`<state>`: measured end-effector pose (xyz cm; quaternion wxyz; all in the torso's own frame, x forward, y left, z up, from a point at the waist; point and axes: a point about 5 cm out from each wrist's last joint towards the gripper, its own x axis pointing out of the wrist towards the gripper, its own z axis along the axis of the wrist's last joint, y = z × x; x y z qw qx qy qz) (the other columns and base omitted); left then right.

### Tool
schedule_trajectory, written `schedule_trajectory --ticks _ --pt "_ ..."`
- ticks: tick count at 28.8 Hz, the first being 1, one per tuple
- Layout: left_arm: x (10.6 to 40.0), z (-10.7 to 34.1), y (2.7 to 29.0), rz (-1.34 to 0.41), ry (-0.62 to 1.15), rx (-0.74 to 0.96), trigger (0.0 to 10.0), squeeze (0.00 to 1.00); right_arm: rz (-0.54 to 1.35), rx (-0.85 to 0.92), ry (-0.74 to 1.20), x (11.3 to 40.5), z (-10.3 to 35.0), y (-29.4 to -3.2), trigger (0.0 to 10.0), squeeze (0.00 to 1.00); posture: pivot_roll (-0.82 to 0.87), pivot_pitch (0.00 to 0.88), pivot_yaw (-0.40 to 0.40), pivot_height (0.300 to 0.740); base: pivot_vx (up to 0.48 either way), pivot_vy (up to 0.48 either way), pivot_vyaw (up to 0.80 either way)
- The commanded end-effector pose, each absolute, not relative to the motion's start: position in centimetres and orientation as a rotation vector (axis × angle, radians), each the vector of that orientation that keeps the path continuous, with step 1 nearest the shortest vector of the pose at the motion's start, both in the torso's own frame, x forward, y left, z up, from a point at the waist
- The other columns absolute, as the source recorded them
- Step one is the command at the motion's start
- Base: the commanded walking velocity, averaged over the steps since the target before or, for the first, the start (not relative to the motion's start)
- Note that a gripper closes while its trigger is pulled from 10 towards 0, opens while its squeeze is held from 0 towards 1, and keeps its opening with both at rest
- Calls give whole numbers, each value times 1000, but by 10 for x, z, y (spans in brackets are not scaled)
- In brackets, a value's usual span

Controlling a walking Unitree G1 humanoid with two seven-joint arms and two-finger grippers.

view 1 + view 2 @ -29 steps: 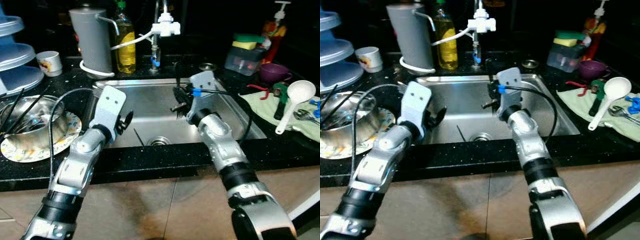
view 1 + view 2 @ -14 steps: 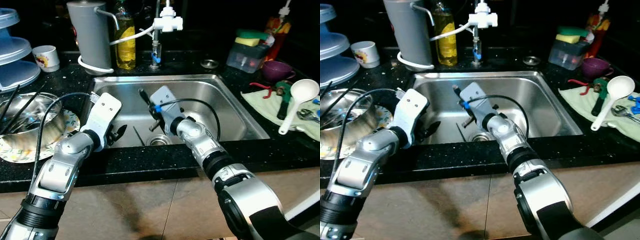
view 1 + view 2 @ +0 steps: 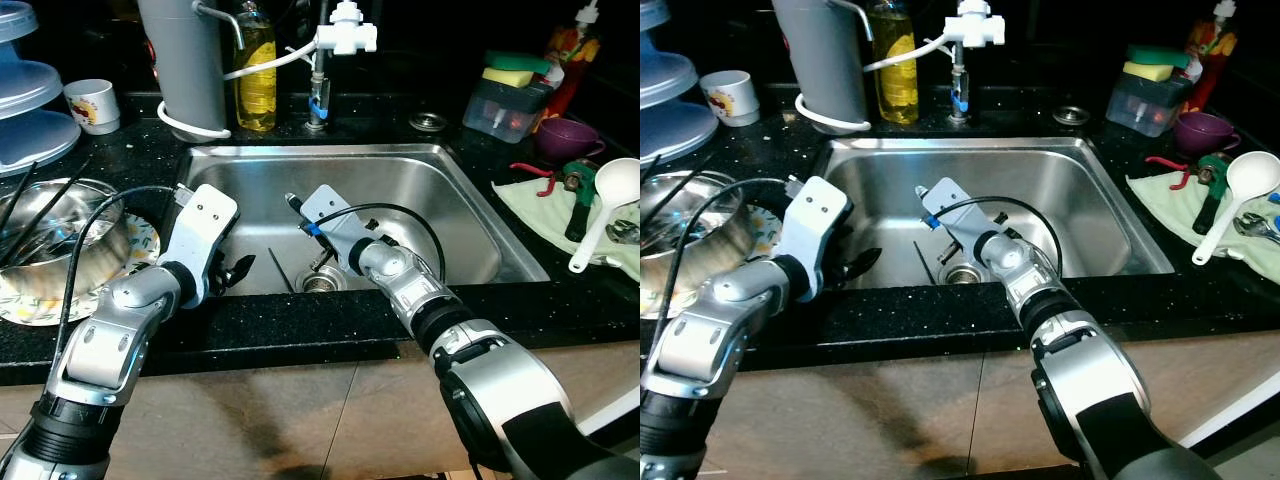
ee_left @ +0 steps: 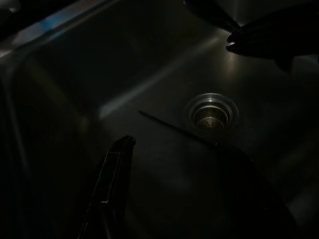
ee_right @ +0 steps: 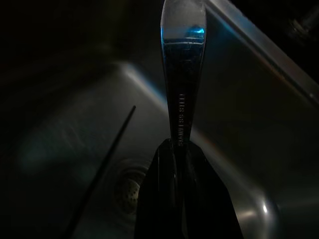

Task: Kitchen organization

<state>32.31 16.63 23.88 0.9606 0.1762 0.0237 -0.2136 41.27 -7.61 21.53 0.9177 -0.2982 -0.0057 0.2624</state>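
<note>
Head views: we have both forearms reaching over the counter edge into the sink (image 3: 470,215). Right gripper (image 3: 300,215) sits low above the drain (image 3: 322,283), left gripper (image 3: 236,272) by the near wall.

Left wrist: fingers (image 4: 112,169) spread, thin black stick (image 4: 174,128) lying beside the drain.

Right wrist: fingers pinched together on a metal utensil handle (image 5: 182,74).
</note>
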Motion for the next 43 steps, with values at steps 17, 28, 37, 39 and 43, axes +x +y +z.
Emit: schedule_trajectory --ticks 17,28,37,39,43 --pt "323 241 160 -461 43 358 10000 0 443 -499 -57 419 236 -94 10000 0 11 158 -44 740 0 0 0" --pt "324 250 143 -309 -139 187 10000 0 253 227 -448 405 285 -128 10000 0 -21 144 -27 740 0 0 0" --pt "322 245 141 -195 -188 158 10000 0 283 164 -489 350 248 -123 10000 0 -58 148 -14 740 0 0 0" --pt "319 242 135 -225 -193 162 10000 0 294 162 -509 340 247 -122 10000 0 -67 152 -11 740 0 0 0" --pt "316 240 131 -217 -226 120 10000 0 318 183 -521 326 241 -125 10000 0 -69 153 -5 740 0 0 0"
